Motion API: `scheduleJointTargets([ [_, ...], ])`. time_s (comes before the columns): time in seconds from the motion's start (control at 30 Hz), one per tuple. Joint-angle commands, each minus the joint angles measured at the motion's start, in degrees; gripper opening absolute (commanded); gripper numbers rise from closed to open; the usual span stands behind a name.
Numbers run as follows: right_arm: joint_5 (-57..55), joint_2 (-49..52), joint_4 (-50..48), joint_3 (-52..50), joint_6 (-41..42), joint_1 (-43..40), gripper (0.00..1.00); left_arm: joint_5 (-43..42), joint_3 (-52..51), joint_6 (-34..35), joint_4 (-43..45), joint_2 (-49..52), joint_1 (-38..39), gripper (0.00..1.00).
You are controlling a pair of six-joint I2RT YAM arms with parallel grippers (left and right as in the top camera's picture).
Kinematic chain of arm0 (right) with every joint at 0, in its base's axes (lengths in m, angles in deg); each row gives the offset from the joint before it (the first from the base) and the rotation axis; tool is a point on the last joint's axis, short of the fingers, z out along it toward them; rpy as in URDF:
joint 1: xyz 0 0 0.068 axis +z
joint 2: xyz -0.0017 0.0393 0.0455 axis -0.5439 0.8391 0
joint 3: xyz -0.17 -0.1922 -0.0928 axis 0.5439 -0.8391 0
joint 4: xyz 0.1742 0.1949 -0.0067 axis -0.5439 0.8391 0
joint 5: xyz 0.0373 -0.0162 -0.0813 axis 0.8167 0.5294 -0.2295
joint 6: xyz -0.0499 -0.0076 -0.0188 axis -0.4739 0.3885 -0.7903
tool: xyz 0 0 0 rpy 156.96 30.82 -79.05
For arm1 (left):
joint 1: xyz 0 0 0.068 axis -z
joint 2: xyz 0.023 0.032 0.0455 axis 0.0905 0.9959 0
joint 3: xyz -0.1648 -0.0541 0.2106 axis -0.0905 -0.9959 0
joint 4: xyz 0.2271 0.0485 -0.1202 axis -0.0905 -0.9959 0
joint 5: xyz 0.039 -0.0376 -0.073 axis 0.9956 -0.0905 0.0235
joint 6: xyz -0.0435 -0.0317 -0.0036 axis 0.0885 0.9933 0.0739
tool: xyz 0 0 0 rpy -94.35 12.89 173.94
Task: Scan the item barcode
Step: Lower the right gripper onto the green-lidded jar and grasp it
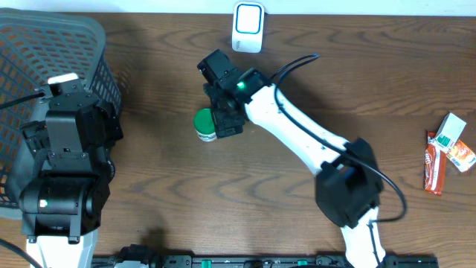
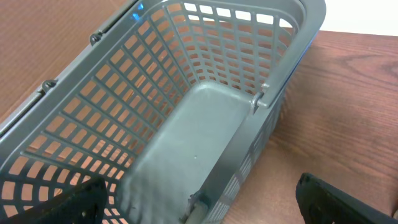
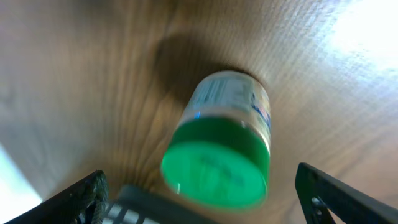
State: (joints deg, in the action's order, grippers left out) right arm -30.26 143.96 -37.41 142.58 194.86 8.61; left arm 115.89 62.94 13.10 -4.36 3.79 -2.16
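The item is a small jar with a green lid [image 1: 204, 123] and a white printed label, standing upright on the wooden table. In the right wrist view the jar [image 3: 221, 155] sits between my right gripper's [image 3: 208, 202] wide-open fingers, with a gap on each side. No barcode can be read on the blurred label. A white scanner [image 1: 248, 27] stands at the table's far edge, beyond the jar. My left gripper [image 2: 205, 205] is open and holds nothing, hovering over the right rim of the grey basket [image 2: 155, 81].
The grey mesh basket [image 1: 89, 37] fills the left side under my left arm [image 1: 67, 149]. Two snack packets, one red and one orange, and a white and green [image 1: 450, 132] box lie near the right edge.
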Motion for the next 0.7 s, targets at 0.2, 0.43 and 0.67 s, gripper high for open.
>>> scheduleJointTargets([
  [0.2,0.8,2.4,-1.7,-0.1,1.3,1.0,0.94,0.5,-0.3,0.3,0.0,-0.2,-0.3,0.96],
  [0.43,1.8,4.1,-3.5,-0.1,1.3,1.4,0.99,0.5,-0.3,0.3,0.0,-0.2,-0.3,0.96],
  [0.67,4.9,7.9,-8.0,-0.1,1.3,1.7,0.99,0.5,-0.3,0.3,0.0,-0.2,-0.3,0.96],
])
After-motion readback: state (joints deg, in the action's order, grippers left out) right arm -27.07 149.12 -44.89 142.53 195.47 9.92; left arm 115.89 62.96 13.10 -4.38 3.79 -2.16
